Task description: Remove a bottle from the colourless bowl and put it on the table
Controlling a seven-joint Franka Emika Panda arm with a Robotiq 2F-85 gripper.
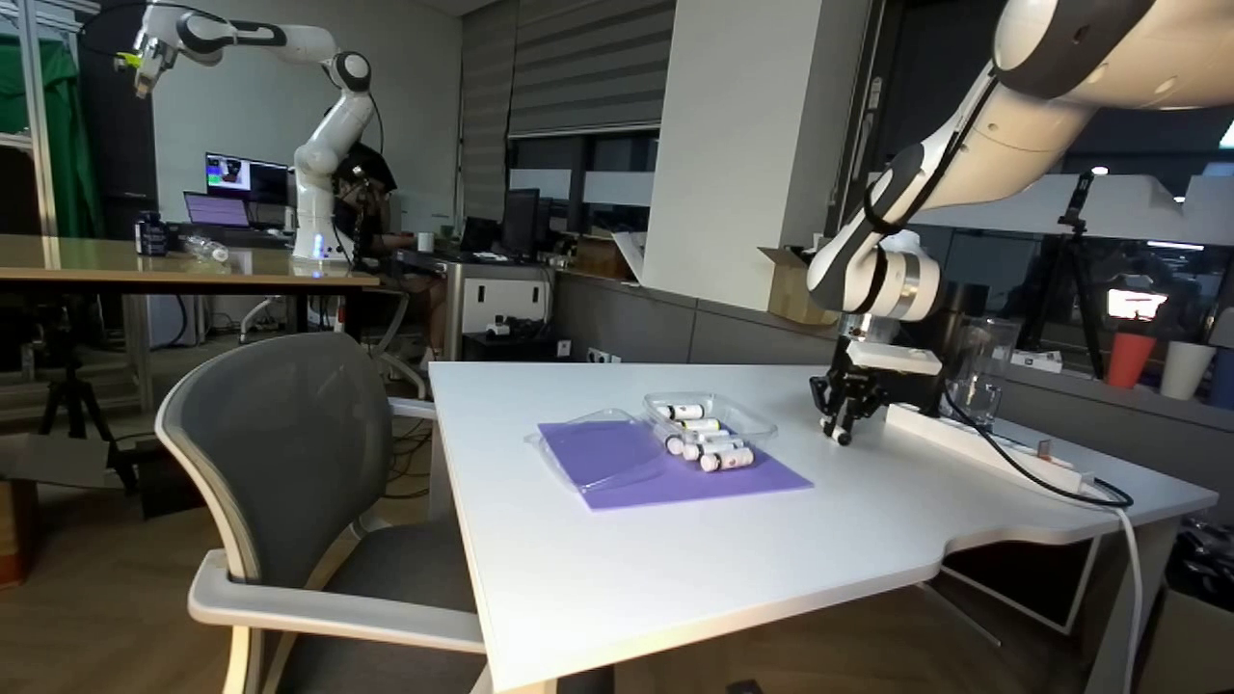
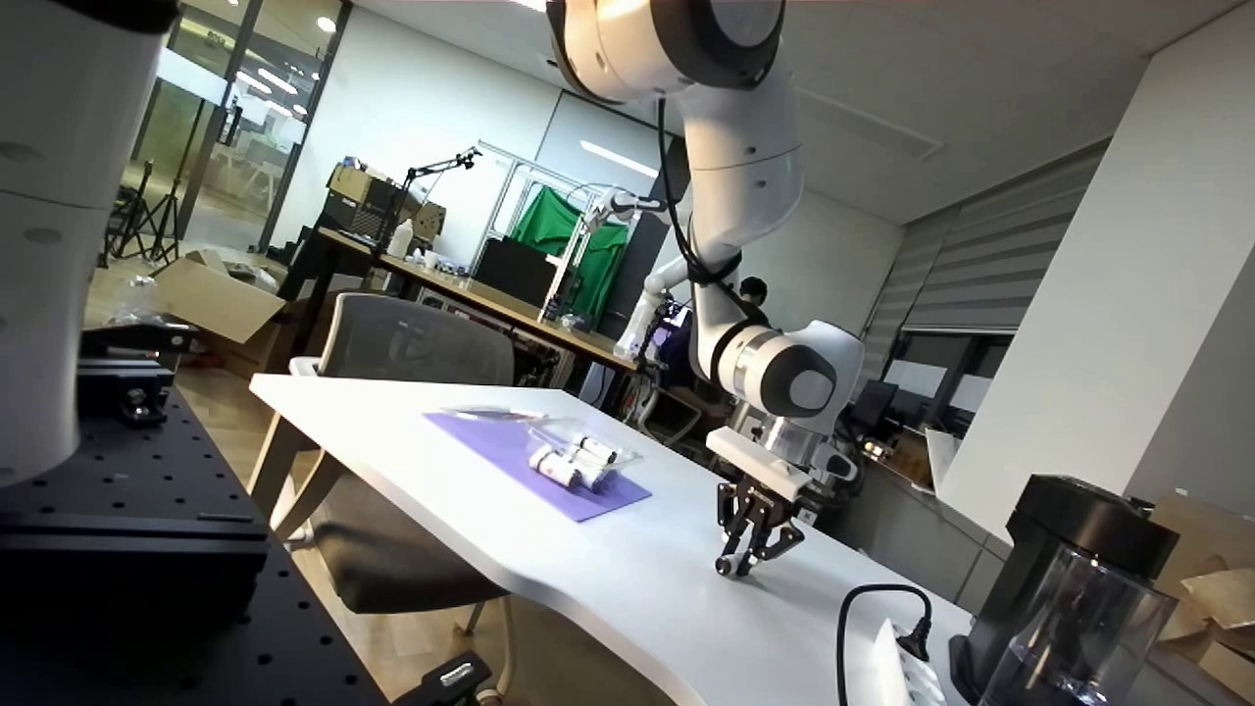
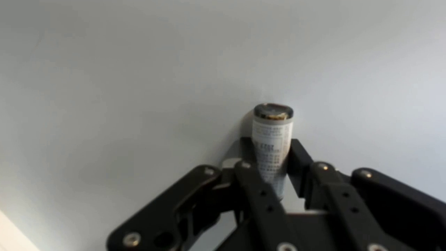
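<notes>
A small white bottle (image 3: 271, 132) with a dark end and printed label lies between the fingertips of my gripper (image 3: 273, 150) in the wrist view. Both fingers press its sides. In both exterior views, my gripper (image 1: 837, 416) (image 2: 742, 549) is low over the white table (image 1: 617, 578) (image 2: 627, 559), to one side of the bowl. I cannot tell whether the bottle touches the table. The colourless bowl (image 1: 757, 426) (image 2: 627, 454) rests on the purple mat, apart from my gripper. Several similar bottles (image 1: 709, 445) (image 2: 578, 463) lie in it.
A clear lid (image 1: 598, 453) lies on the purple mat (image 1: 656, 492) beside the bowl. A white power strip (image 1: 983, 448) with a black cable stands near my gripper. A black appliance with a clear container (image 2: 1069, 618) stands beyond it. A chair (image 1: 289, 463) stands at the table edge.
</notes>
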